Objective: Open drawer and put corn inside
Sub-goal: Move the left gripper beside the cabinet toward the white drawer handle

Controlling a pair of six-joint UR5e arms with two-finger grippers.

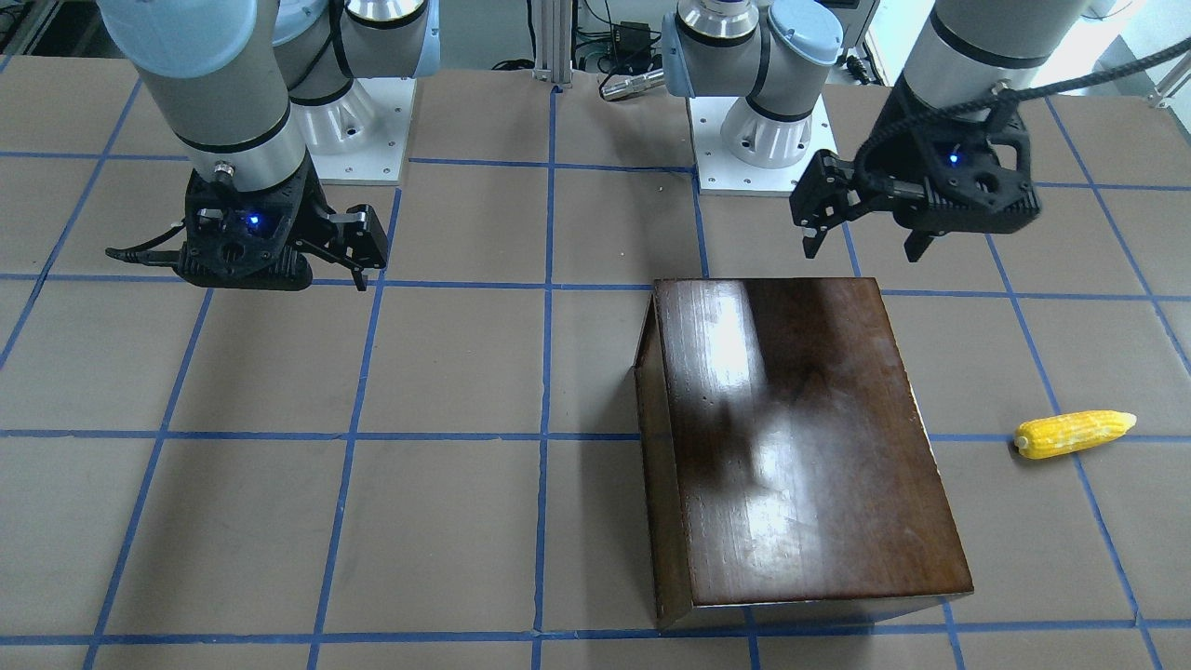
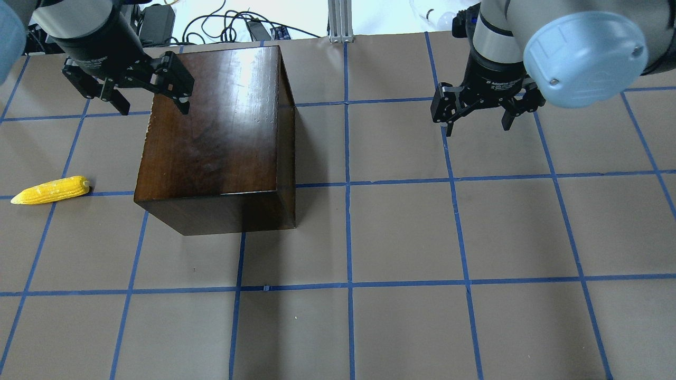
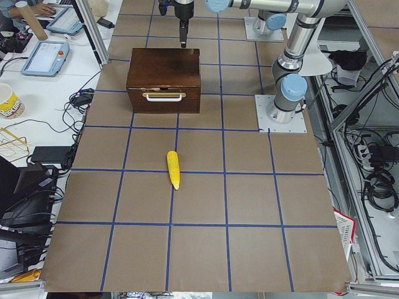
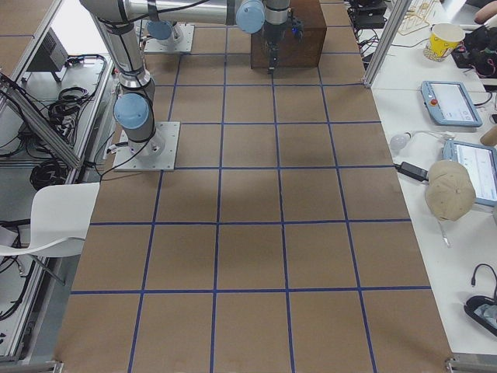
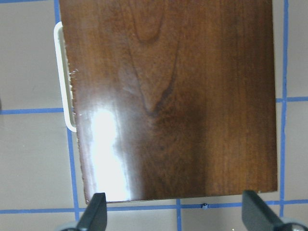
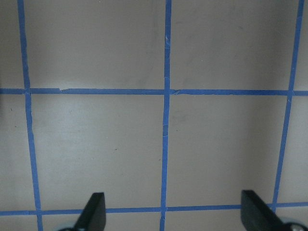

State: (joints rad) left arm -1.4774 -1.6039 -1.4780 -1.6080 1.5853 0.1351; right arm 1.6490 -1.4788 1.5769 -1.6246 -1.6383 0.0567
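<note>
Lying flat on the counter point(image 2: 401, 327), the corn point(image 2: 50, 190) is out in the open, well apart from both sets of fingers & touched by neither. L fingers point(image 2: 177, 89) hang above the box point(image 2: 211, 142), spread wide w/ nothing btwn them. The L wrist view looks straight down on the glossy top, w/ the box's edge just by the two tips and no contact. Corn is off to the robot's left of that box, on the side the drawer point(image 3: 163, 103) faces, so it sits lower than the L fingers & further out toward the counter's left end. R fingers point(image 2: 442, 108) hover over bare counter on the box's other side, also wide open & empty. R wrist view shows only brown surface & blue tape lines point(image 6: 166, 120) under them. Box stands btwn the R fingers and the corn. Corn's long axis runs approx along the counter's length: blunt end toward the drawer front, pointed end away from it, toward the counter's left end. Slight skew: in the overhead view the tip is a bit nearer the robot than the blunt end. It lies over a crossing of the tape lines. Drawer is shut, front flush w/ the box, pale handle point(image 3: 164, 96) on it; the handle also peeks past the top in the L wrist view.
</note>
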